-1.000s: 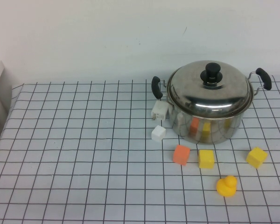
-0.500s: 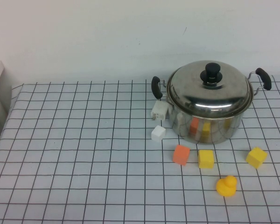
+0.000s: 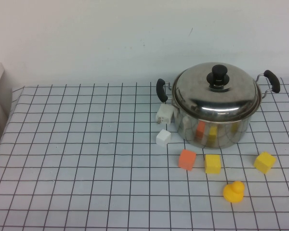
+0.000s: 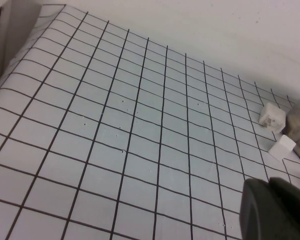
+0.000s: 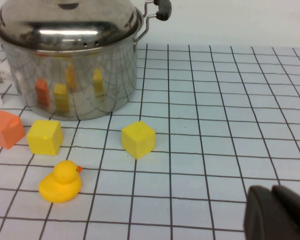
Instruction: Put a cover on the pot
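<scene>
The shiny steel pot [image 3: 212, 131] with two black loop handles stands at the back right of the checked table. The domed steel lid [image 3: 216, 96] with a black knob [image 3: 218, 76] sits squarely on it. The pot also shows in the right wrist view [image 5: 75, 85], with the lid [image 5: 65, 22] on top. Neither gripper shows in the high view. My left gripper [image 4: 277, 210] is shut and empty over bare cloth, far from the pot. My right gripper [image 5: 279, 214] is shut and empty, well above the cloth, apart from the pot and the blocks.
In front of the pot lie an orange block [image 3: 187, 159], a yellow block [image 3: 212, 163], another yellow block [image 3: 264, 162] and a yellow duck [image 3: 234, 191]. Two white blocks [image 3: 163, 137] [image 3: 164, 114] sit by the pot's left side. The table's left edge [image 3: 5, 130] drops off.
A dark bit of the left arm at the bottom left corner of the high view has slid out of view. The pot, lid and blocks have not moved.
</scene>
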Motion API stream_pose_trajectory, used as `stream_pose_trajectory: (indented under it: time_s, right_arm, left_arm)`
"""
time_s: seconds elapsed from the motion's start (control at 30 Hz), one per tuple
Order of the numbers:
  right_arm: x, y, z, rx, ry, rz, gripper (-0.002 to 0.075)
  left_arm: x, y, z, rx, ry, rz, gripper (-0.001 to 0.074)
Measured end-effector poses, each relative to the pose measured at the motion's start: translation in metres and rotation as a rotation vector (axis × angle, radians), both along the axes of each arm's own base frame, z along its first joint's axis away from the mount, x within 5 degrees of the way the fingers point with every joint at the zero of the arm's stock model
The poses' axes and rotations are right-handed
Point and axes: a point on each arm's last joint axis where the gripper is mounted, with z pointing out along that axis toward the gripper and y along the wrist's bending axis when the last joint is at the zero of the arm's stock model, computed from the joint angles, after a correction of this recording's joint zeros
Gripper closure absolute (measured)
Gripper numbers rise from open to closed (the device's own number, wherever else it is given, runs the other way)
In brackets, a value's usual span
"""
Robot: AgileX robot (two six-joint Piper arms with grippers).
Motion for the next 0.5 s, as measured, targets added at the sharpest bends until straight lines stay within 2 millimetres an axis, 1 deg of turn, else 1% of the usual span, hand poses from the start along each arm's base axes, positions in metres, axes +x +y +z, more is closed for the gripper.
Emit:
stream_pose_trajectory:
  time_s: [0.17,0.33,0.5]
  right_arm:
    - [0.0000,0.0000,0.0000,0.000,0.000,0.000,0.0717]
    - [0.0000,0.0000,0.0000,0.000,0.000,0.000,0.0717]
    - [0.0000,0.0000,0.0000,0.000,0.000,0.000,0.0717]
  left_arm:
    - [0.0000,0.0003,-0.0001,0.010,0.000,0.001,0.0736]
    - [0.0000,0.0037,-0.0004,0.118,-0.001,0.009,0.0736]
    - [0.0000,0.0049,-0.0002,0.165,-0.003,0.010,0.0736]
